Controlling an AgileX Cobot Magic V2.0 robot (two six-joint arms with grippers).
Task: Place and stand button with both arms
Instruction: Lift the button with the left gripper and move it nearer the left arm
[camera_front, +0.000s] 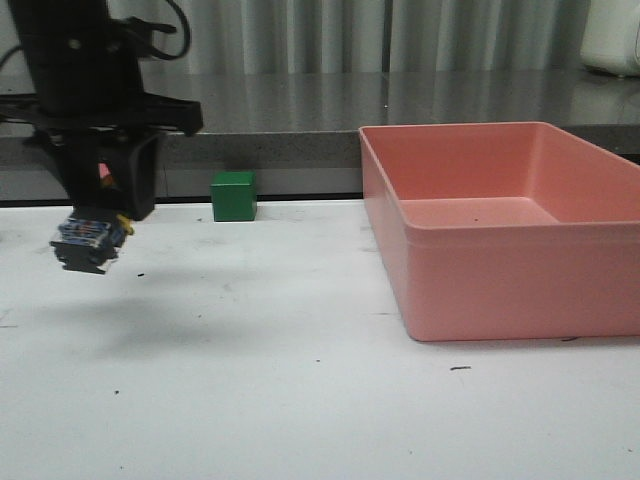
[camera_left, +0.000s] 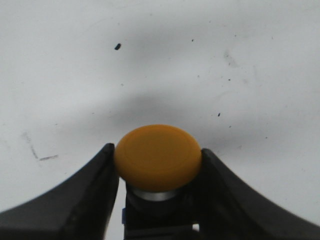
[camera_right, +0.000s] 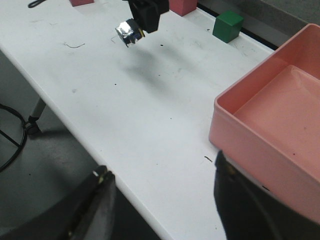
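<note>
My left gripper (camera_front: 100, 215) is shut on the button (camera_front: 88, 240) and holds it in the air above the left part of the white table (camera_front: 300, 380). In the left wrist view the yellow cap (camera_left: 158, 157) sits between the two dark fingers (camera_left: 95, 185) and the black body below it is clamped between them. The right wrist view shows the left gripper (camera_right: 145, 17) from afar with the button (camera_right: 129, 32) in it, base outward. My right gripper (camera_right: 162, 167) is open and empty over the table's front edge, next to the pink bin. It is out of the front view.
A large empty pink bin (camera_front: 480, 290) stands on the right of the table. A green cube (camera_front: 234, 196) sits at the back, right of the left gripper. Two pinkish-red cubes (camera_right: 181, 6) lie at the far edge in the right wrist view.
</note>
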